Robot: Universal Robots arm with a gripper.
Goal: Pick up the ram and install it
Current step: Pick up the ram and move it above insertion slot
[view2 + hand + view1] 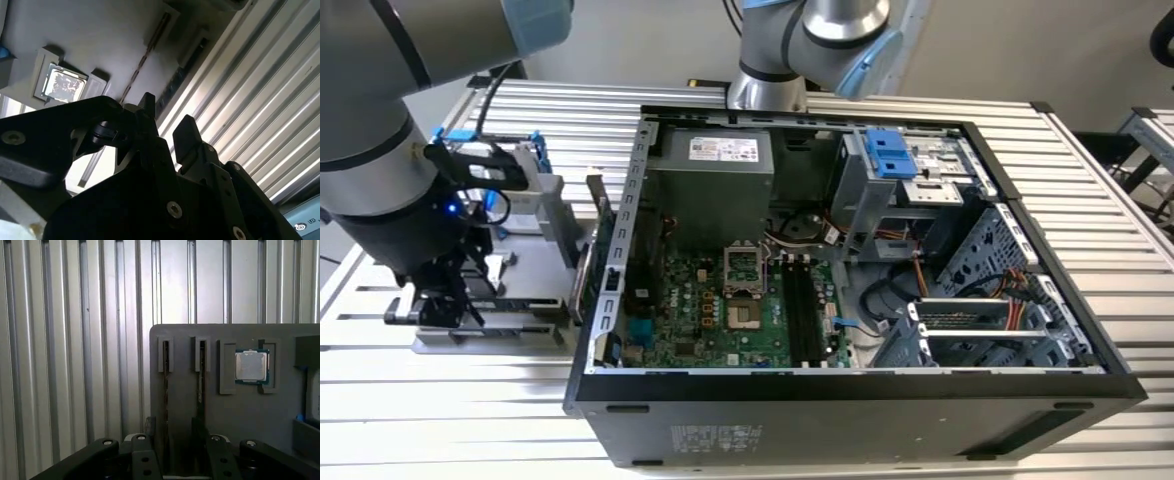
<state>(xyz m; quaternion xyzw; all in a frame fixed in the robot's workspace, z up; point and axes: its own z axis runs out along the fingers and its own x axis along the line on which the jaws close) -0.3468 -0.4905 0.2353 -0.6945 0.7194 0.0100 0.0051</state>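
Lower left of the exterior view, tray [507,342]: holds the ram [165,390] on edge in a slot.
Gripper [172,432]: jaws apart, empty, close to the ram.
Handling: probably light, stiff, fragile; pinch the flat faces.

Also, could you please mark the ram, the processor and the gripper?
ram [166,400], first wrist view, on its thin edge.
processor [251,366], first wrist view, middle of its metal lid.
gripper [177,441], first wrist view, midway between fingertips.

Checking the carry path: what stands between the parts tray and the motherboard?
In the exterior view, the case's side wall stands between the parts tray and the motherboard.
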